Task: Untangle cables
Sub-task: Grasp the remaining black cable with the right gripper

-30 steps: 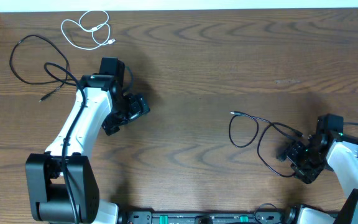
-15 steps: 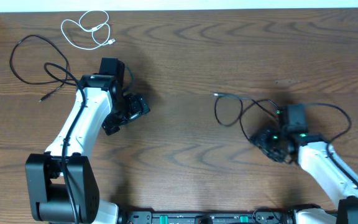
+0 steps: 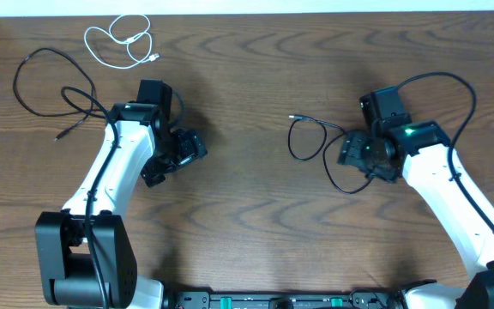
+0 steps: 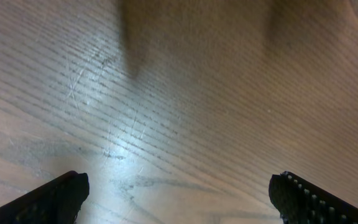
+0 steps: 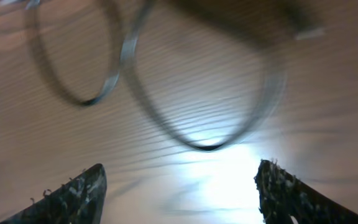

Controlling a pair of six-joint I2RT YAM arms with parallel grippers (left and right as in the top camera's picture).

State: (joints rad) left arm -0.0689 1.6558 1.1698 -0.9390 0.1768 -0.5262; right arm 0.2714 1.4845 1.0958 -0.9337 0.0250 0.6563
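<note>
Moved: my right gripper [image 3: 352, 153], from near-right corner toward mid-bench; black cable [image 5: 205, 147] shifted with it, now lying just left. Jaws apart, empty; same on my left gripper [image 3: 183, 150]. Cable: light, limp, likely slippery; take hold near the plug [image 3: 292, 118]. White cable [image 3: 132, 39], second black cable [image 3: 16, 86]: far-left corner.

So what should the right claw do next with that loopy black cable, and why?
Probably ease the right claw forward and close it on the nearest loop of the black cable. Its fingers stand wide apart with nothing between them, and the cable's two loops cross just ahead, so one pinch there could let it pull them apart.
</note>
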